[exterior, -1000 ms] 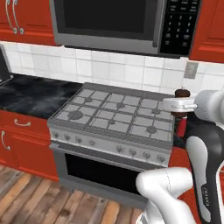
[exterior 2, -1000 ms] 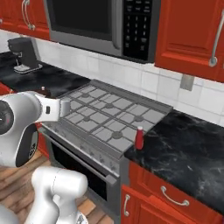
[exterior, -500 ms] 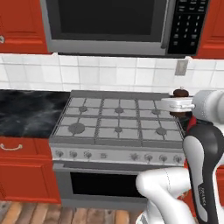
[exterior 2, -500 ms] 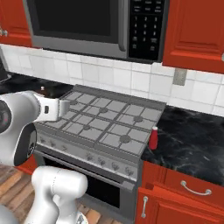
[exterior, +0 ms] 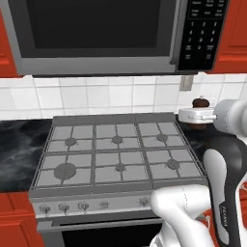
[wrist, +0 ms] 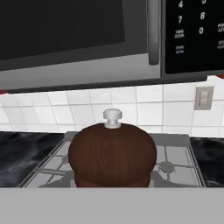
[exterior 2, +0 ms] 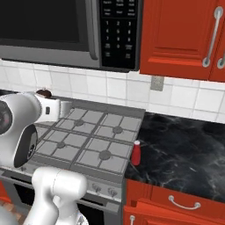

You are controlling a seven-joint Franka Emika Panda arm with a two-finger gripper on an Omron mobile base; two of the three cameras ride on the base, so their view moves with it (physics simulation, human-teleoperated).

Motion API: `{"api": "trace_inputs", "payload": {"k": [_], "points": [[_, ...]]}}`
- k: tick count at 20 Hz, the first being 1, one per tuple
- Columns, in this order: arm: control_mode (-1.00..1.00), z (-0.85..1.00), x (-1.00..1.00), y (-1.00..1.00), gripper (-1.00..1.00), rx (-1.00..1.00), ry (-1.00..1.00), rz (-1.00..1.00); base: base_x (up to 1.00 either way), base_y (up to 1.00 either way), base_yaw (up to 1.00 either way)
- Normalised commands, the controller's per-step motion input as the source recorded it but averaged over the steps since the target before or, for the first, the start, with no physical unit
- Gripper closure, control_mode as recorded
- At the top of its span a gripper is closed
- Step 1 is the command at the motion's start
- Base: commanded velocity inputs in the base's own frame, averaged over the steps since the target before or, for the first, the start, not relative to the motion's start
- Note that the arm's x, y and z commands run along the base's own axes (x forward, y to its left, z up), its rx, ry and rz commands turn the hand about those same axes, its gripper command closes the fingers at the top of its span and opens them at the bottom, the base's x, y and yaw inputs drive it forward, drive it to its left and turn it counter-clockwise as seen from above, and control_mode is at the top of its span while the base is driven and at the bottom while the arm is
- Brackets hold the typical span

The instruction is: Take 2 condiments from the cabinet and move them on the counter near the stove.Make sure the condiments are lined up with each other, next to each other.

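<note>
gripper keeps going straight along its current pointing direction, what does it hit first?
Probably the tiled backsplash above the stove, below the microwave. The gripper is shut on the brown shaker and points level over the burners; depth is unclear.

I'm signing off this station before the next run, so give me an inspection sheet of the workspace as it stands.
Surface: black marble-look counter right of the stove; the burners are bare.
Job's things: red bottle upright on the counter at the stove's right edge; brown shaker held up in the hand, over the stove.
Clutter: nothing seen.
Hand: hand shut on the brown shaker, whose rounded top shows above it.
Cables: nothing seen.
Surroundings: microwave above the stove, white tiled wall with an outlet, red wall cabinet closed.
</note>
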Motion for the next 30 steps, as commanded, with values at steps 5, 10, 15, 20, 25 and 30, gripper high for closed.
{"api": "trace_inputs", "payload": {"k": [5, 10, 15, 20, 25, 30], "points": [[1.00, 0.00, 0.00, 0.00, 1.00, 0.00, 0.00, 0.00, 0.87, 0.43, -0.02], [1.00, 0.00, 0.00, 0.00, 1.00, 0.00, 0.00, 0.00, 0.39, 0.13, -0.02], [1.00, 0.00, 0.00, 0.00, 1.00, 0.00, 0.00, 0.00, 0.00, 0.02, 0.00], [-1.00, -0.32, -0.05, -0.27, 1.00, 0.00, 0.11, 0.05, 0.01, 0.00, 0.00], [-1.00, -0.51, -0.16, -0.53, 1.00, -0.05, 0.17, 0.24, 0.00, 0.00, 0.00], [-1.00, -0.47, -0.36, -0.58, 1.00, -0.01, 0.00, 0.34, 0.00, 0.00, 0.00]]}}
